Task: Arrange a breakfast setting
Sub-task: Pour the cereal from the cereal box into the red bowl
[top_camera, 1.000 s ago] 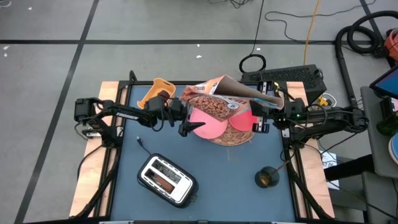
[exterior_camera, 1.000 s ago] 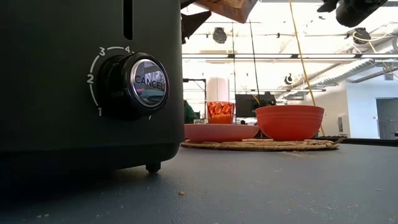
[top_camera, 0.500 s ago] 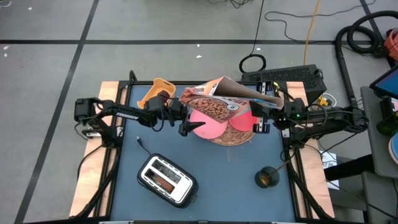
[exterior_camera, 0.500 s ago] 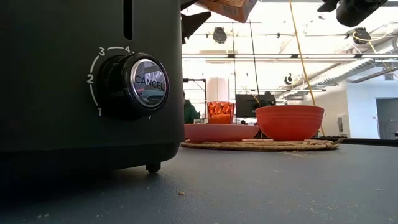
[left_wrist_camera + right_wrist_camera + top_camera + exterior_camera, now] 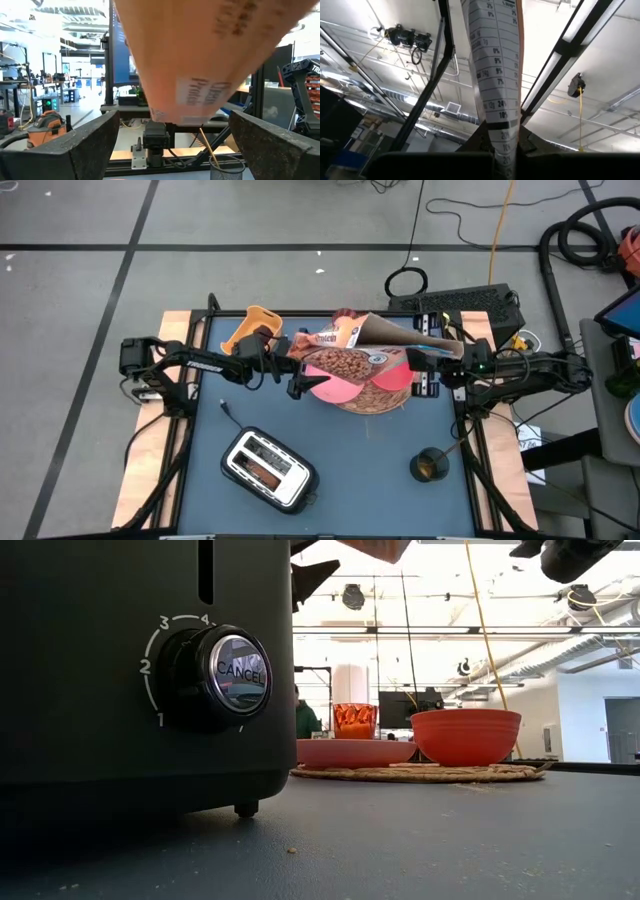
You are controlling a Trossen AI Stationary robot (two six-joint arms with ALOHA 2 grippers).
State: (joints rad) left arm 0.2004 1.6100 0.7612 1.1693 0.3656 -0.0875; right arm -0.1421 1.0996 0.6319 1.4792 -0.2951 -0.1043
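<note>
A brown cereal box [image 5: 355, 350] hangs lengthwise over the pink plate [image 5: 335, 388] and red bowl [image 5: 395, 377], which stand on the round straw mat [image 5: 372, 406]. My right gripper [image 5: 424, 368] is shut on the box's right end. My left gripper [image 5: 293, 367] is open at the box's left end, one finger on either side of the box [image 5: 200, 60] with a gap on each side. From table height the plate [image 5: 355, 752], bowl [image 5: 465, 737] and a small glass [image 5: 354, 720] behind the plate show on the mat [image 5: 420, 774]. My right gripper pinches the box's narrow panel with the printed table [image 5: 501, 135] between its two fingers, at the box's right end. The fingers slant upward from the table's right side. The box is lifted clear and reaches out toward the left, above the plate and bowl.
A black and silver toaster [image 5: 268, 468] stands near the front edge and fills the left of the low view [image 5: 140, 670]. A small dark round thing [image 5: 430, 465] sits at the near right. A yellow object [image 5: 256, 320] lies at the far left.
The box has rolled about its length in my right gripper's hold: its face with the cereal picture now shows less fully from above. Its left end has come nearer my left gripper, which has kept still and open.
</note>
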